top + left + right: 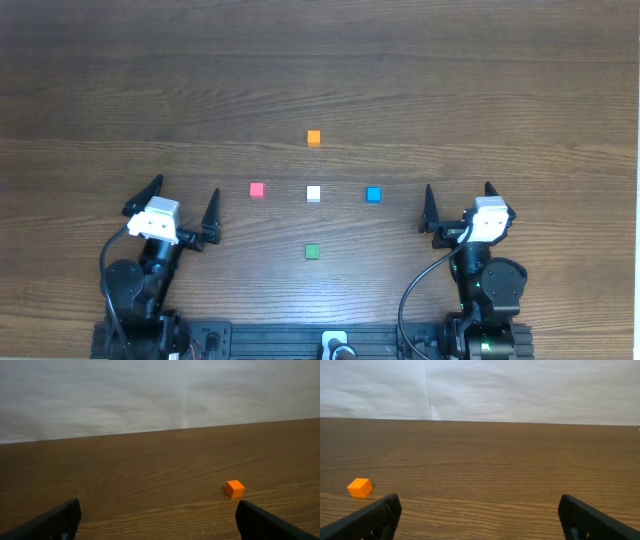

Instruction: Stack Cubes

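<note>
Left end effector [186,187] and right end effector [458,186] gape apart, fingers [50,522] partly cropped.

Dark brown wood-grain table [320,60]. Wrinkled white wall [100,395] behind its far edge, with one vertical seam [427,390]. Light even.

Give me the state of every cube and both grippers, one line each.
orange cube: resting on the table, unstacked, nothing touching it.
pink cube: on the table, unstacked, free.
white cube: on the table, unstacked, free.
blue cube: on the table, unstacked, free.
green cube: on the table, unstacked, free.
left gripper: open, empty.
right gripper: open, empty.
</note>
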